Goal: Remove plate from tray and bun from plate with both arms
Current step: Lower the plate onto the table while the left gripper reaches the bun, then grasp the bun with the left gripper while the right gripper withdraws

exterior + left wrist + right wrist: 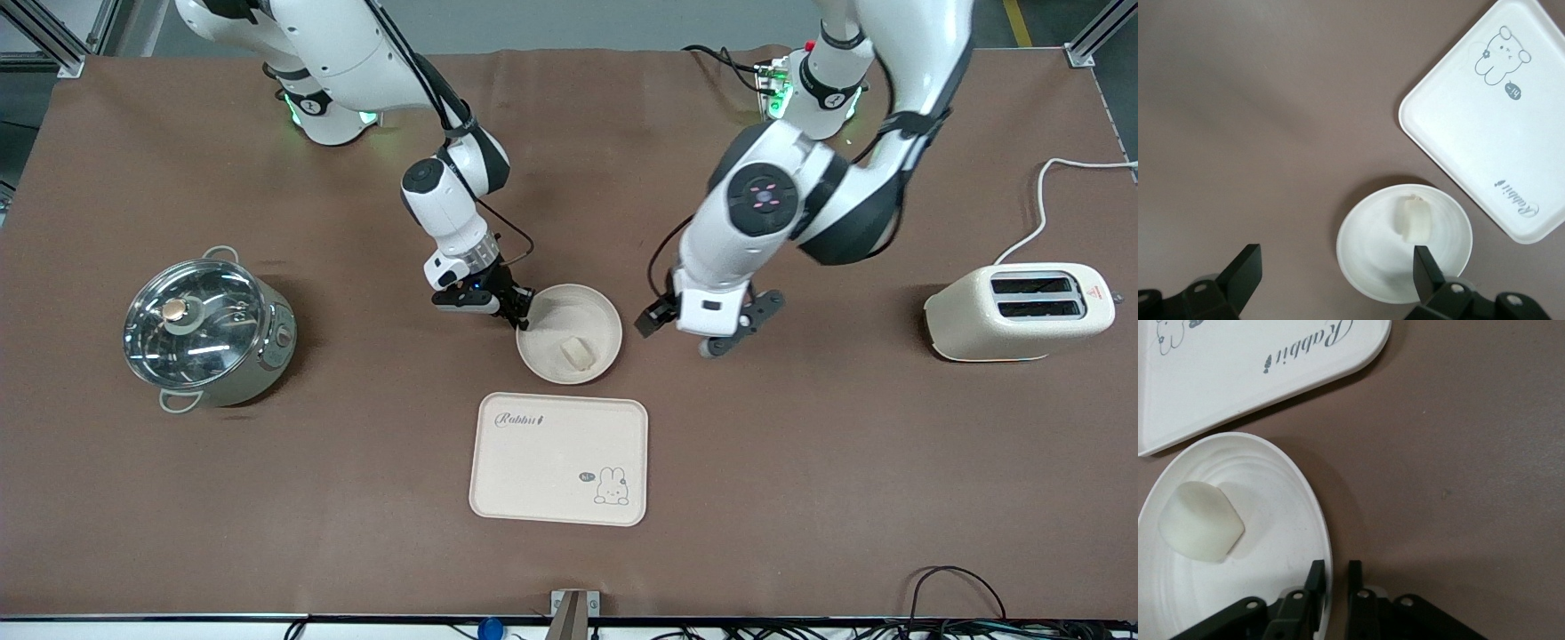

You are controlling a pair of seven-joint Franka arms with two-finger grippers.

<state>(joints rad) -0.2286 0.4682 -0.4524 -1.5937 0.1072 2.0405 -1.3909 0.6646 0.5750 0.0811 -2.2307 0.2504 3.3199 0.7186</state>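
Cream plate [569, 333] rim between the parted fingers of right gripper [518, 317]; bun [576, 352] inside; left gripper [709, 333] spread, empty.

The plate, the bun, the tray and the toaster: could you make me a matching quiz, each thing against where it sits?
Things:
1. bun
2. plate
3. tray
4. toaster

Places:
A. toward the left arm's end of the table
B. lying in the plate
C. nearest the front camera, nothing on it
D. rim between the right claw's fingers

Pairs: 1-B, 2-D, 3-C, 4-A

The left claw hangs open over the cloth beside the plate.
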